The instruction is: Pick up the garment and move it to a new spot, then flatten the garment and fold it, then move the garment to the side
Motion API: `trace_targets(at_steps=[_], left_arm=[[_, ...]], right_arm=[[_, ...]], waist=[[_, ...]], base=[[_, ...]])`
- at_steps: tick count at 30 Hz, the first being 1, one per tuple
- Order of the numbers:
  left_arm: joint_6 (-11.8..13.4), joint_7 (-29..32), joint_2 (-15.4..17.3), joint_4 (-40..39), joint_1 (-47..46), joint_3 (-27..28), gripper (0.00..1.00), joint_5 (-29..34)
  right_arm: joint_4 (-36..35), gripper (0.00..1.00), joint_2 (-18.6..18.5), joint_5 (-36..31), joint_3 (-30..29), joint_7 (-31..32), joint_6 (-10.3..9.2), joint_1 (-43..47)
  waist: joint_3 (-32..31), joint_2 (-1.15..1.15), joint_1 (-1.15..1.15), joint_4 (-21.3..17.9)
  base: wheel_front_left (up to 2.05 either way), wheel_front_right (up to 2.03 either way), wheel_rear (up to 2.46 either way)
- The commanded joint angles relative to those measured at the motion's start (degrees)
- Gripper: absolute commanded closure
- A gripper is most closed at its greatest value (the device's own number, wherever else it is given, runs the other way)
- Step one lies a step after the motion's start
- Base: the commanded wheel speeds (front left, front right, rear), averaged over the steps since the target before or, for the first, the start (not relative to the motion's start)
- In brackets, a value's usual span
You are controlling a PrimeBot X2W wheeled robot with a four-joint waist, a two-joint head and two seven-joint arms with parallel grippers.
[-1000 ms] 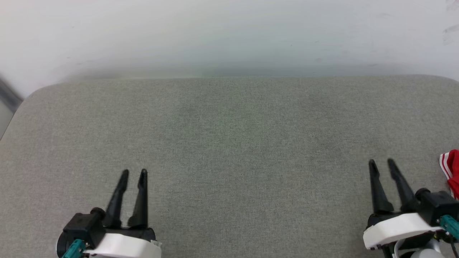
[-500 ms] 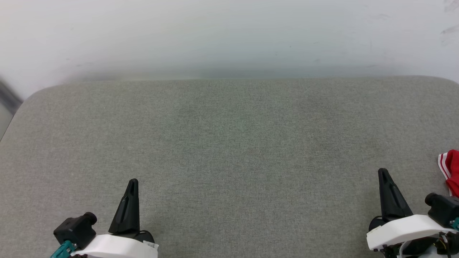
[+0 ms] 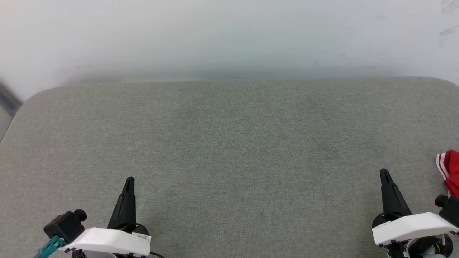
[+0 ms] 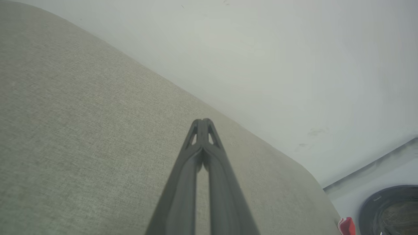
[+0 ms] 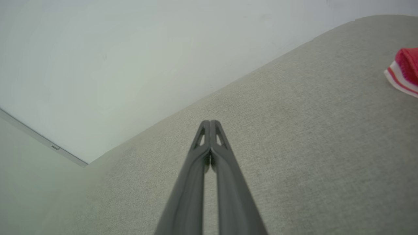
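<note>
Having closed, left fingers (image 3: 126, 204), right fingers (image 3: 391, 197), formerly apart

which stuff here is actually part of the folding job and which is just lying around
For the job:
- red garment with red-and-white striped trim, at the right edge of the surface
- left tool, shut
- right tool, shut

Just there:
- grey woven fabric surface
- plain white wall
- dark round rim beyond the surface's corner
</note>
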Motion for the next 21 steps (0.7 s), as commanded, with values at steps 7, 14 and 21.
trace_targets(at_steps=[7,14,21], left_arm=[[-0.13,1.5,0.42,0.29,-2.13,0.37,1.0,-6.78],[-0.14,2.79,0.51,1.08,-2.65,0.67,1.0,-12.04],[-0.16,4.02,0.56,1.88,-3.28,1.0,1.0,-16.91]], right_arm=[[-0.03,1.0,0.06,7.3,-0.31,1.38,0.0,-1.8],[0.4,1.0,0.07,12.99,-0.48,2.56,-0.01,-2.16],[0.83,1.0,0.08,18.22,-0.64,3.66,-0.01,-2.4]], waist=[[-0.17,0.0,0.0,-0.1],[-0.34,0.0,0.0,-0.2],[-0.51,0.0,-0.01,-0.29]], base=[[0.0,0.0,0.0],[0.0,0.0,0.0],[0.0,0.0,0.0]])
